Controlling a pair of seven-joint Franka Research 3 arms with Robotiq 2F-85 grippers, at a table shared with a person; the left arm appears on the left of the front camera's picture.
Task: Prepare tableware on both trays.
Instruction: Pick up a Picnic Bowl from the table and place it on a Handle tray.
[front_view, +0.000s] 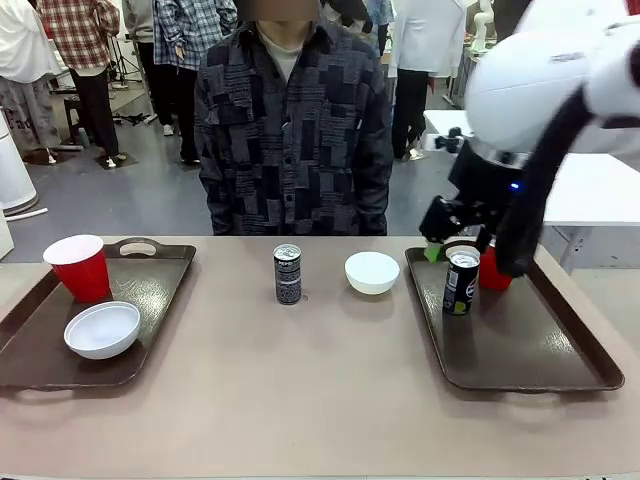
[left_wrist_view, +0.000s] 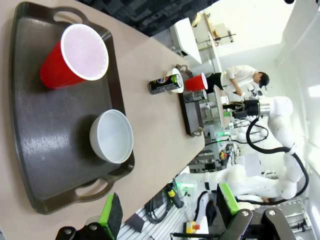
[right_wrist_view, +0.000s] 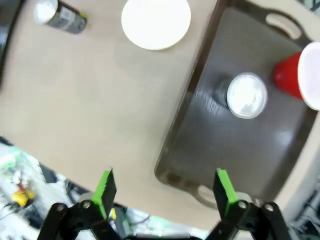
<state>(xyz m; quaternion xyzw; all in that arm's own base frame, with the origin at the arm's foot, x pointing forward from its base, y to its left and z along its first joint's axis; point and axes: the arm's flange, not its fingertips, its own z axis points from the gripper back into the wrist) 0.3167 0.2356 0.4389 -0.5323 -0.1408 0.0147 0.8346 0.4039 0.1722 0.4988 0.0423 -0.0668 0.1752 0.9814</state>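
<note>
The left tray (front_view: 30, 350) holds a red cup (front_view: 80, 268) and a white bowl (front_view: 102, 330). A dark can (front_view: 288, 274) and a second white bowl (front_view: 372, 272) stand on the bare table between the trays. On the right tray (front_view: 540, 350) are a can (front_view: 461, 282) and a red cup (front_view: 494, 275), the cup half hidden by my right arm. My right gripper (front_view: 440, 248) hovers open over that tray's far end, as the right wrist view's open gripper (right_wrist_view: 164, 189) shows above the tray (right_wrist_view: 200, 145), can top (right_wrist_view: 246, 95) and cup (right_wrist_view: 300, 75). My left gripper (left_wrist_view: 170, 210) is open, off the left tray's (left_wrist_view: 30, 125) edge.
A person in a dark patterned shirt (front_view: 292, 130) stands at the table's far side, behind the middle can. A white table (front_view: 600, 190) sits behind the right arm. Other people stand farther back.
</note>
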